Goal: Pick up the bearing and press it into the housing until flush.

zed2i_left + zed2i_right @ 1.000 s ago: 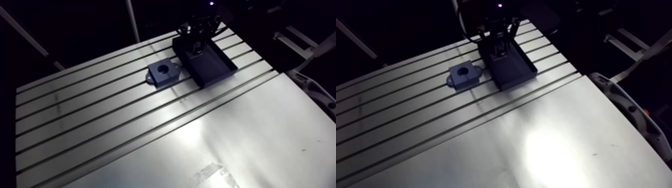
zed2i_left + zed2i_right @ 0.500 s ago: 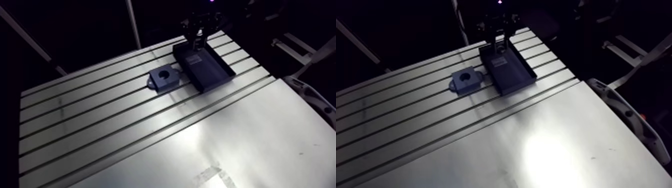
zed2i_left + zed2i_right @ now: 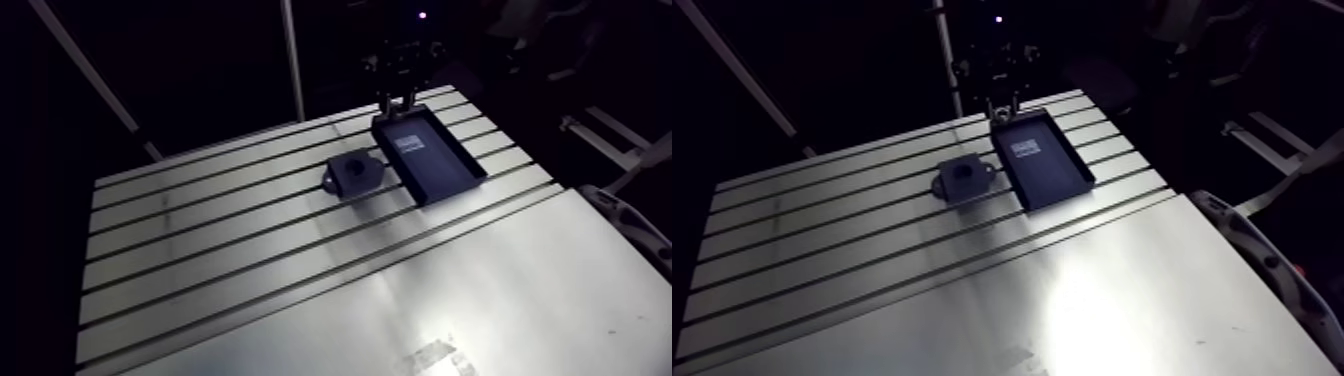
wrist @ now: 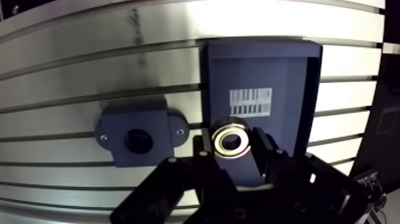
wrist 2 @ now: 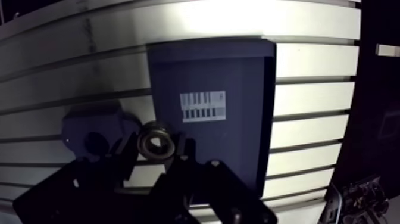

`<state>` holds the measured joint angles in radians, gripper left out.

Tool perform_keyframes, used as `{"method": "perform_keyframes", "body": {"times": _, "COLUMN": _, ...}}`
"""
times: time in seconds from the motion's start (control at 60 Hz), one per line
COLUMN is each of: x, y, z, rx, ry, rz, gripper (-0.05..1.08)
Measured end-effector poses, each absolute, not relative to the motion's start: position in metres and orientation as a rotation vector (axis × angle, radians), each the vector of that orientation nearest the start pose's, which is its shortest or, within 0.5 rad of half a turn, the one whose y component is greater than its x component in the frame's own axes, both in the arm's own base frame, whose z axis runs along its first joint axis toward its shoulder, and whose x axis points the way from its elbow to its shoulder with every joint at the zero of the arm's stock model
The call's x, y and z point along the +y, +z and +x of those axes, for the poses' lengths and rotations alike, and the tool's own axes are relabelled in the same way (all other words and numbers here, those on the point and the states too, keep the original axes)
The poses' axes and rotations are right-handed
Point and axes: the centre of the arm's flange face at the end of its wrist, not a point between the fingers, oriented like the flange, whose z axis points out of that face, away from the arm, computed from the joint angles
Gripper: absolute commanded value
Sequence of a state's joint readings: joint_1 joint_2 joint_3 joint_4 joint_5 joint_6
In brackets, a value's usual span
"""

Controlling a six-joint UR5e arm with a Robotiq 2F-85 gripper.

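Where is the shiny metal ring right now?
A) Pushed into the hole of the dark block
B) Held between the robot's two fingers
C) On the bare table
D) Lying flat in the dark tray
B: in the wrist view the bearing is pinched by the gripper over the tray, and the housing has an empty hole.

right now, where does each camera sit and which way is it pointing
Arm view: rides on the arm's upper link, looking down across the slotted table at the housing and the tray; the wrist and tool come down from the top edge.
Wrist view: sits on the wrist, looking down past the tool; its two fingers rise from the bottom edge, shut on the bearing above the tray.
Shared: both show the housing beside the tray on the table.
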<state>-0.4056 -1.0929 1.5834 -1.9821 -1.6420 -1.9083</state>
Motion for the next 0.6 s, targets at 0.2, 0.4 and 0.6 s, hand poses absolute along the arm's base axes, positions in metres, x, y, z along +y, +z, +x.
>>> {"method": "perform_keyframes", "body": {"times": 0.2, "x": 0.106, "y": 0.251, "z": -0.628, "rx": 3.033, "ry": 0.059, "rz": 0.081, "gripper": 0.63}}
{"method": "perform_keyframes", "body": {"times": 0.4, "x": 0.081, "y": 0.249, "z": -0.629, "rx": 3.024, "ry": 0.057, "rz": 0.067, "gripper": 0.63}}
{"method": "perform_keyframes", "body": {"times": 0.6, "x": 0.062, "y": 0.242, "z": -0.629, "rx": 3.015, "ry": 0.056, "rz": 0.065, "gripper": 0.63}}
